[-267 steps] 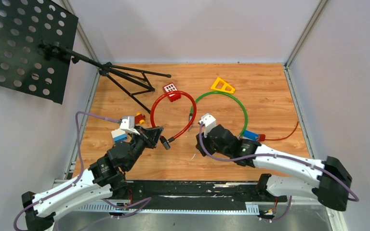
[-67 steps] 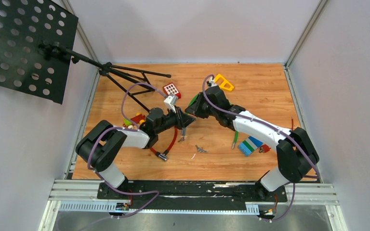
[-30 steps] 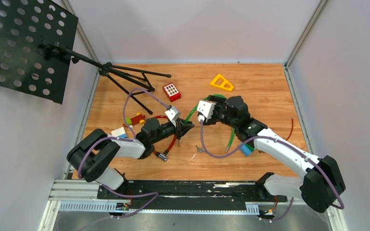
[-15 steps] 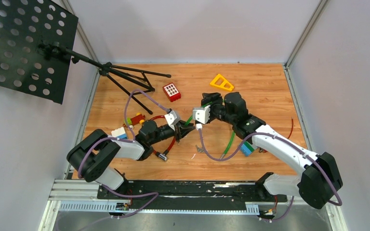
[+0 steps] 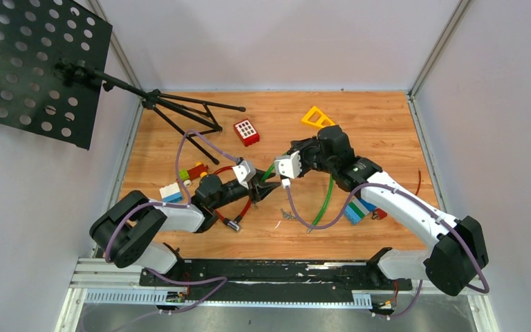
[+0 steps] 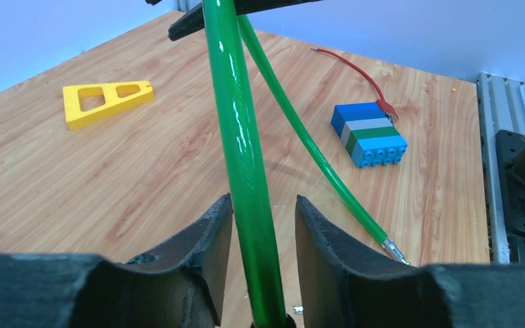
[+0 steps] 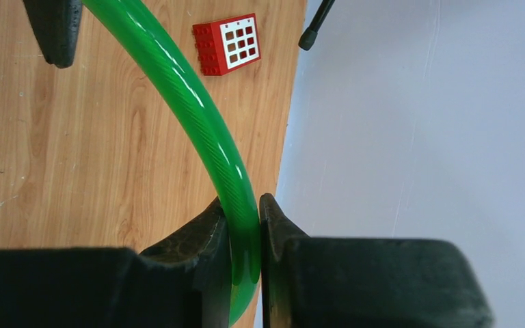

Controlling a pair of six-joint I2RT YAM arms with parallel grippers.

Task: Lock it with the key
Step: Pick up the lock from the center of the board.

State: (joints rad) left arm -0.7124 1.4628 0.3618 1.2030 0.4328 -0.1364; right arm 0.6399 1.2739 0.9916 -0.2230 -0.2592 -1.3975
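- Wooden tabletop [image 5: 387, 131] between grey walls carried the whole job, with both arms reaching in from the near edge to meet around its middle.
- Nearest lay a small metal piece [image 5: 285, 216], probably the key, flat on the wood just in front of the two grippers and held by neither.
- The left gripper [image 6: 263, 205] stood with its jaws apart. The green cable [image 6: 236, 116] ran up between them with a gap on one side, so it seemed placed to guide the cable rather than clamp it.
- The cable's metal tip [image 6: 394, 251] rested loose on the wood near a blue block [image 6: 369, 133], so the loop looked unclosed.
- Just beyond, the right gripper [image 7: 243, 201] was pinched tight on the same cable. It held that stretch clear of the table, likely so an end could be brought to the lock.
- Farther back sat a red block [image 5: 246, 131] and a yellow triangle [image 5: 318, 120]. A music stand [image 5: 34, 66] stood at the far left, well apart from the work.
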